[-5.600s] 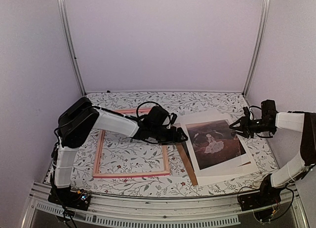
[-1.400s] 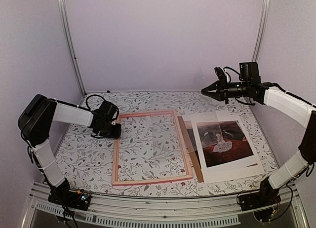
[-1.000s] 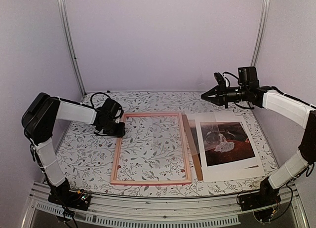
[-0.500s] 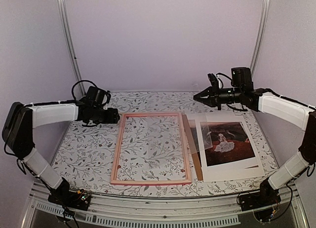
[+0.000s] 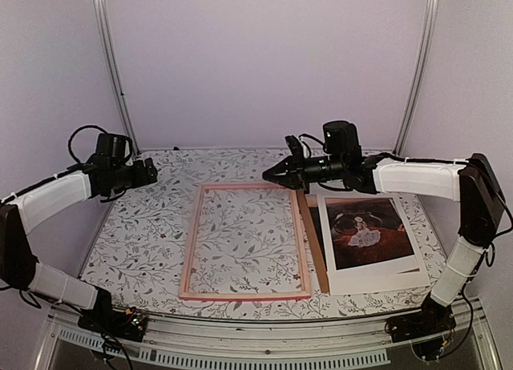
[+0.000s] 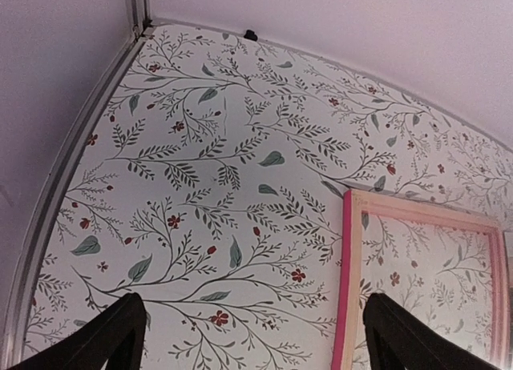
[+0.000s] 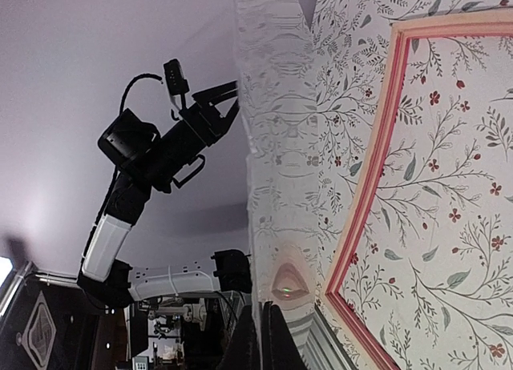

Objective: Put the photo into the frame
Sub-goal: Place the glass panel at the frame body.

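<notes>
top view only: the photo (image 5: 365, 232) shows up here and in neither wrist cam; it lies flat on a white board (image 5: 375, 282) at the right side of the floral table (image 5: 136, 242); a brown board (image 5: 314, 243) pokes out along the white one's left edge

right wrist only: a thin clear sheet (image 7: 272, 146) stands up from between the fingertips, with the floral pattern looking washed out through it; I can't really pick it out from the top; this cam also catches the left arm across the table

left wrist only: both far corners of the frame (image 6: 350, 282) plus a big patch of floral cloth

right gripper (image 5: 268, 176): pinched all the way together, and as far as the wrist cam tells it has an edge of that clear sheet; it hangs in the air above the far end of the frame

left gripper (image 6: 252, 322): fingers spread wide with nothing between them; it's up in the air over the table's far left, off the frame's left side

photo vs claws: the photo sits to the right of the right gripper's tips and nearer to the bases, under that forearm, not touching; it's well apart from the left gripper, with the whole frame in between

frame: flat on the table, mid-left; only floral cloth shows inside the pink rails; the photo lies outside, beside the right rail with the brown board between
</notes>
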Action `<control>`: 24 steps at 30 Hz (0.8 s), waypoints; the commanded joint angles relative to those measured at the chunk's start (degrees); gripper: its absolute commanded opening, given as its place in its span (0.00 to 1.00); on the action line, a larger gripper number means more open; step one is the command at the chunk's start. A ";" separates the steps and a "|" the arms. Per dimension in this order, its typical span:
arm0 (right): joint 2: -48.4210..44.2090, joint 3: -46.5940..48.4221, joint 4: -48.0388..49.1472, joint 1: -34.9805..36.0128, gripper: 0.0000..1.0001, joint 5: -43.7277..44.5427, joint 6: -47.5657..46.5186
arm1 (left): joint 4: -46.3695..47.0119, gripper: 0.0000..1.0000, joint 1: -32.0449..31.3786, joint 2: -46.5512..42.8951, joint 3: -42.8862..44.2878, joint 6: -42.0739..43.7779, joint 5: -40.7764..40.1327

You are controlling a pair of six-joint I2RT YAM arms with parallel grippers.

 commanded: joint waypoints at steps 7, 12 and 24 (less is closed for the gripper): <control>9.30 -6.35 8.43 -0.36 0.00 6.72 4.69 | -0.17 1.00 0.41 -1.96 -2.15 -0.27 4.48; 12.23 -9.73 10.33 -0.36 0.00 7.90 4.81 | 1.29 1.00 0.34 -2.33 -3.98 -1.42 7.10; 8.80 -10.89 1.56 -0.36 0.00 14.73 -1.31 | 2.41 1.00 0.06 -3.72 -6.47 -1.87 8.82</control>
